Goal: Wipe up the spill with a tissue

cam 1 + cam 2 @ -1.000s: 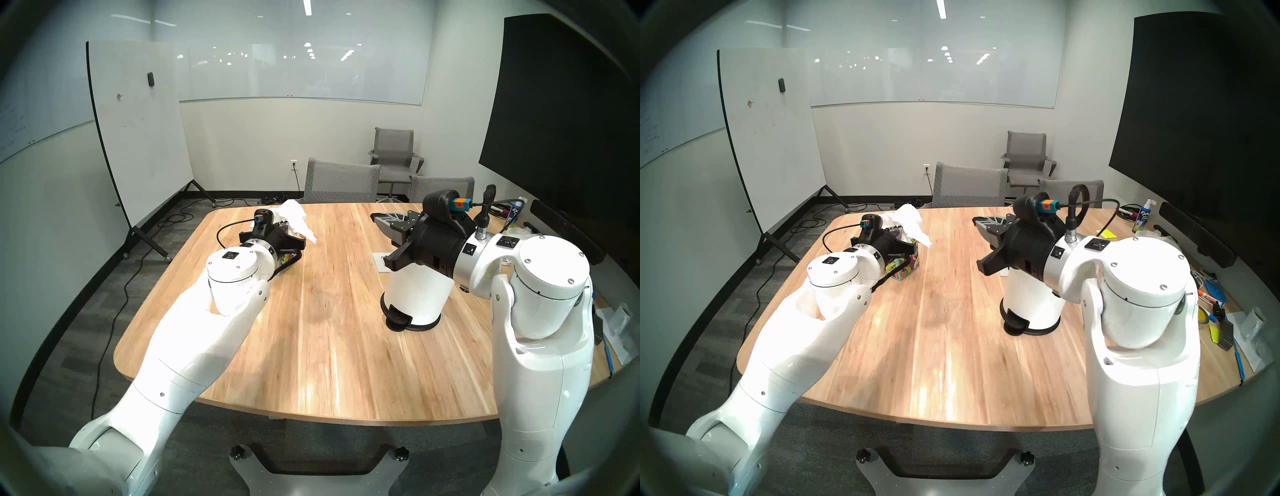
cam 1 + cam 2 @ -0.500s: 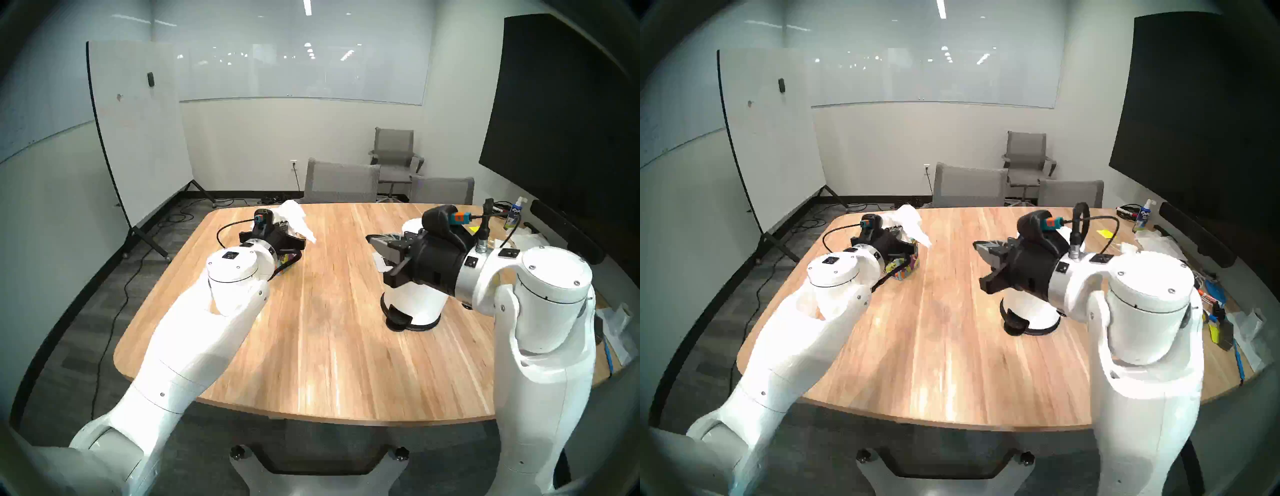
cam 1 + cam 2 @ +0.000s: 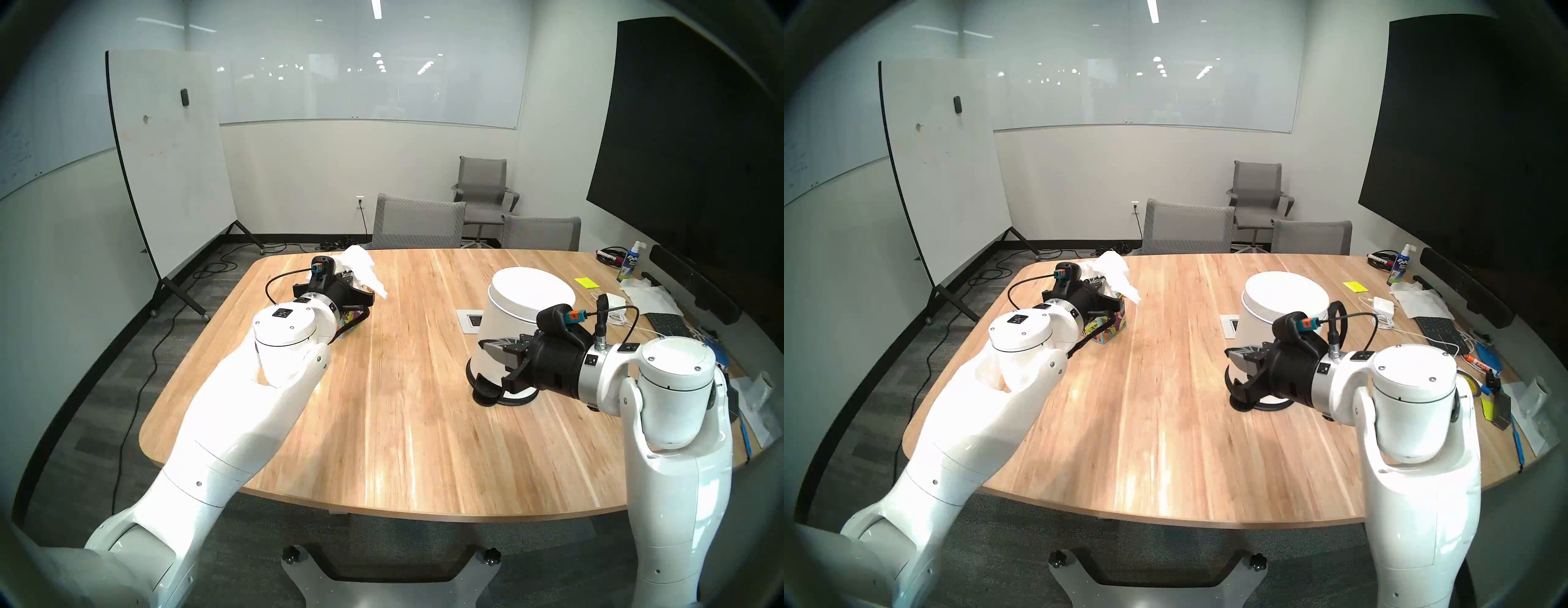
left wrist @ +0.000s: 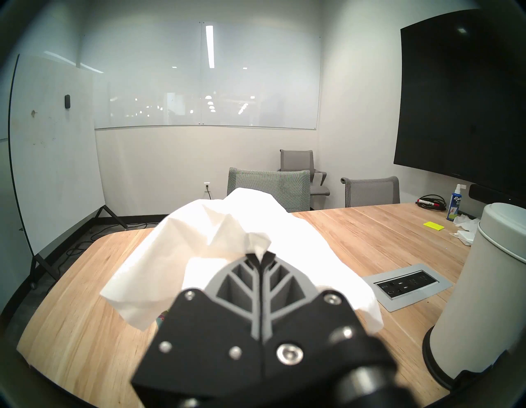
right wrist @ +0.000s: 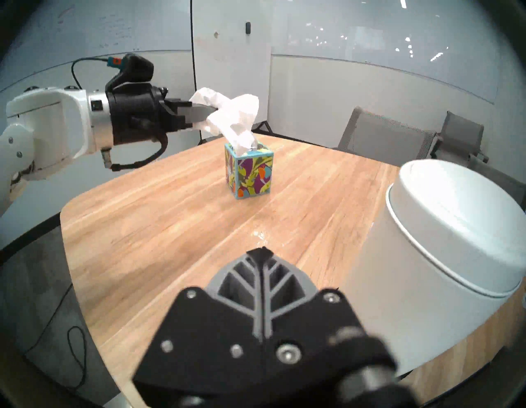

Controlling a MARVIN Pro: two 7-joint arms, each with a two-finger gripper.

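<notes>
My left gripper [image 5: 210, 109] is shut on a white tissue [image 5: 236, 114] and holds it above the toucan-print tissue box [image 5: 250, 173]. The tissue's lower end still reaches into the box's top. It drapes over the fingertips in the left wrist view [image 4: 227, 236] and shows in the head view [image 3: 360, 265]. My right gripper [image 3: 483, 344] is shut and empty, well above the table beside the front of the white pedal bin [image 3: 526, 305]. No dark brown spill shows clearly. A faint speckled mark [image 5: 259, 235] lies on the wooden table [image 3: 403, 424] between the box and my right gripper.
A grey power outlet panel [image 3: 469, 320] is set in the table behind the bin. A keyboard [image 3: 666, 325], a spray bottle [image 3: 632, 265], a yellow sticky note [image 3: 585, 282], papers and cables crowd the right edge. Grey chairs [image 3: 420, 225] stand at the far side.
My right arm has dropped and drawn back toward the near right, uncovering the bin's lid; its gripper has shut. My left gripper and the tissue have not moved.
</notes>
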